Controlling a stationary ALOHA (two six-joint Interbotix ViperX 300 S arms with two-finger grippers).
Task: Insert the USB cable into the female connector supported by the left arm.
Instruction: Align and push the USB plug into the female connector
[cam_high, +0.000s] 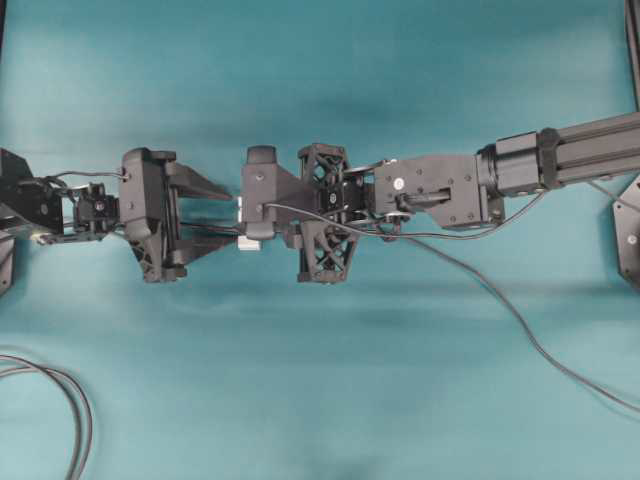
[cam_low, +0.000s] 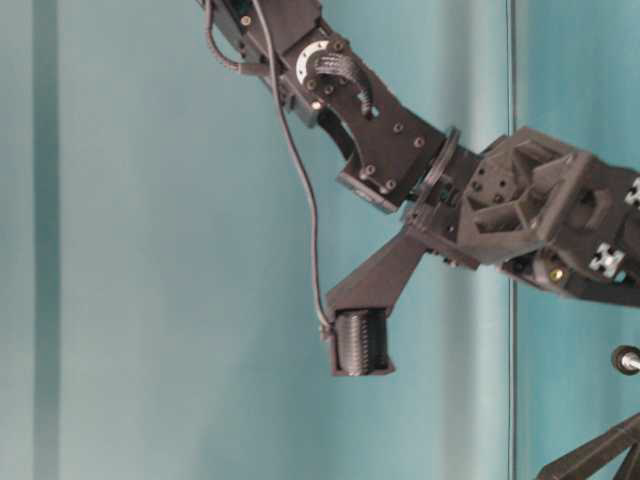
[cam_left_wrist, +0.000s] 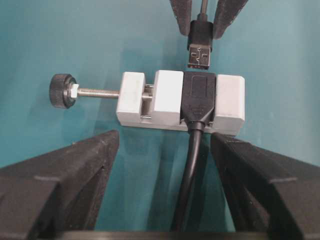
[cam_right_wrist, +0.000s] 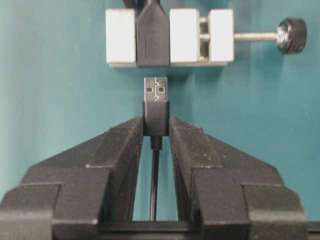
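The right claw (cam_right_wrist: 156, 127) is clenched on the dark collar of the USB cable (cam_right_wrist: 155, 91). That is a good place to hold it, because the collar is stiff and the thin wire behind it is soft and bendy. The silver plug is small, hard and light. It sits just in front of the black socket in the female connector (cam_left_wrist: 180, 100), not touching yet. The left claw (cam_left_wrist: 165, 165) is spread wide on each side of the little white block, which looks light and could slide on the teal worktop (cam_left_wrist: 60, 40) if pushed.
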